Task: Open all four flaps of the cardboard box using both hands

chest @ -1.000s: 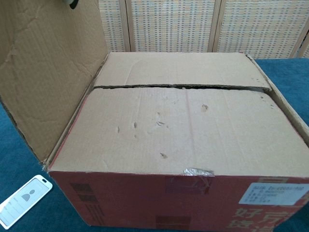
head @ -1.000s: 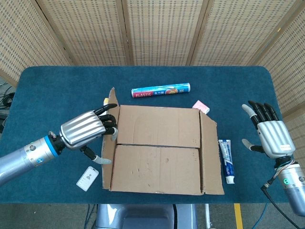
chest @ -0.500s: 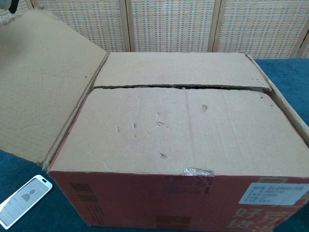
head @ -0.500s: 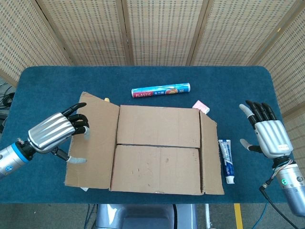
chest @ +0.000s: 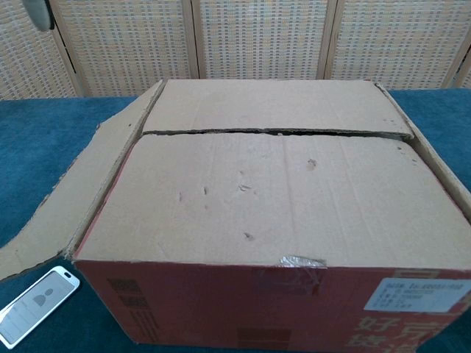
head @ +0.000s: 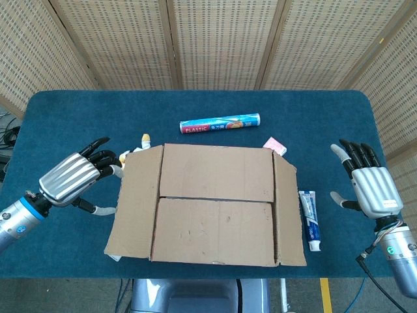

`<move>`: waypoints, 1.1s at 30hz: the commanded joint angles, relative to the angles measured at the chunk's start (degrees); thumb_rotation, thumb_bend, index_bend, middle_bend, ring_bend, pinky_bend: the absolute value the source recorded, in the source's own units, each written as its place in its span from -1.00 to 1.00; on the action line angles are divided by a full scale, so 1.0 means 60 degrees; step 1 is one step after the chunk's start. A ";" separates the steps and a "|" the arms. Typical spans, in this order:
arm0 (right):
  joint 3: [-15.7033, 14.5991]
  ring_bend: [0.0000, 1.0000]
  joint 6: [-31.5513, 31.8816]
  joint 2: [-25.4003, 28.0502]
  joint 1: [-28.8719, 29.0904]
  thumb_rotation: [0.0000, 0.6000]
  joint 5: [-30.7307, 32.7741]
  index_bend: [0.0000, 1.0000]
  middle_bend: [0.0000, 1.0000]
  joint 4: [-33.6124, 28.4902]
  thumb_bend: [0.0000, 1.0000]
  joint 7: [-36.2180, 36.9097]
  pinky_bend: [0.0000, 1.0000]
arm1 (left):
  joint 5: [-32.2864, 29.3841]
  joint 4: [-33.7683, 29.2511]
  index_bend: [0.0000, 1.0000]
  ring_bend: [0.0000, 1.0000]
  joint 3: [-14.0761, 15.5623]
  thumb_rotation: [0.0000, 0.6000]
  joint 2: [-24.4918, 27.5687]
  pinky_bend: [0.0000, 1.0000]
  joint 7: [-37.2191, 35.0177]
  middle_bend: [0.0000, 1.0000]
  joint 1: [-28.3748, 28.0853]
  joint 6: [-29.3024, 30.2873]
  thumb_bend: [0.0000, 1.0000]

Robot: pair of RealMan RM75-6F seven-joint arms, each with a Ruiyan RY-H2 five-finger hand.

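With the left flap (head: 133, 199) folded out at frame left, your left hand (head: 71, 177) and right hand (head: 370, 186) hover empty, fingers spread (an inner flap likely comes next).

Both hands, the left hand (head: 73, 177) and the right hand (head: 369, 186), have ribbed silver metal backs, black fingers and pale grey thumbs. Each sits on a silver cylindrical forearm; the left wrist carries a blue ring with a black collar. Thin black cables loop beside the right forearm.
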 commanded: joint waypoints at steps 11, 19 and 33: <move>-0.0065 -1.00 -0.0022 -0.0240 -0.0051 1.00 0.0003 -0.86 -0.93 0.0336 -0.48 0.0223 -1.00 | -0.2016 -0.0462 -0.84 -1.00 -0.0865 0.70 -0.1994 -1.00 0.2864 -0.99 -0.0389 -0.0775 -0.76; -0.0053 -1.00 -0.0049 -0.0258 -0.0057 1.00 0.0050 -0.86 -0.93 0.0441 -0.48 0.0307 -1.00 | -0.2976 -0.0508 -0.87 -1.00 -0.1138 0.71 -0.2755 -1.00 0.3857 -1.00 -0.0754 -0.1127 -0.76; -0.0072 -1.00 -0.0070 -0.0290 -0.0104 1.00 0.0072 -0.86 -0.93 0.0617 -0.48 0.0475 -1.00 | -0.4184 -0.0381 -0.90 -1.00 -0.1249 0.71 -0.4002 -1.00 0.5380 -1.00 -0.1310 -0.1417 -0.79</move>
